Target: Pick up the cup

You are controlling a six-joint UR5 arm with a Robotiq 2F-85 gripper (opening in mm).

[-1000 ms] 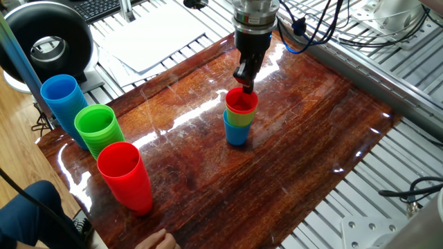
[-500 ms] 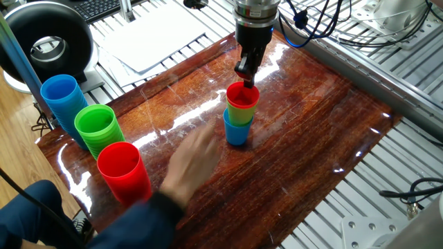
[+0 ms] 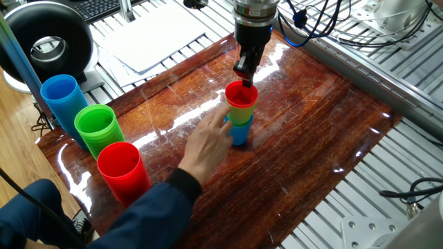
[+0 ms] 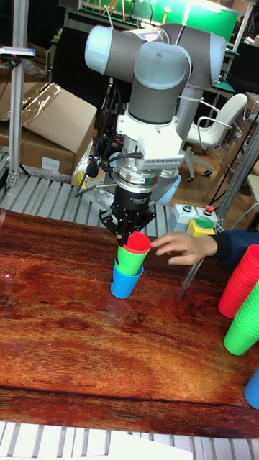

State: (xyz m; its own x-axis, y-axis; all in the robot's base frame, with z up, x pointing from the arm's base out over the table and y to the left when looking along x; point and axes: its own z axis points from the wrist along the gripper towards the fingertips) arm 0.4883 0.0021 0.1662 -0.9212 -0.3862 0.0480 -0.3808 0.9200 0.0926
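The cup [image 3: 241,95] is the small red tumbler on top of a nested pile, sitting tilted in a small green cup [image 3: 240,115], which sits in a small blue cup [image 3: 239,134]. My gripper [image 3: 243,75] comes straight down from above and is shut on the far rim of the red cup. In the tall fixed view the cup [image 4: 136,244] leans to the right under the gripper [image 4: 128,231]. A person's hand [image 3: 210,142] is held beside the pile's upper cups from the front left.
Taller stacks of blue cups [image 3: 61,99], green cups [image 3: 98,128] and red cups [image 3: 124,171] stand at the left end of the glossy wooden board [image 3: 311,138]. The person's sleeve [image 3: 149,214] crosses the board's front. Cables hang behind the arm.
A person's hand came in from the front left and reached the nested cups. My gripper rose slightly with the red cup, which now sits higher and tilted.
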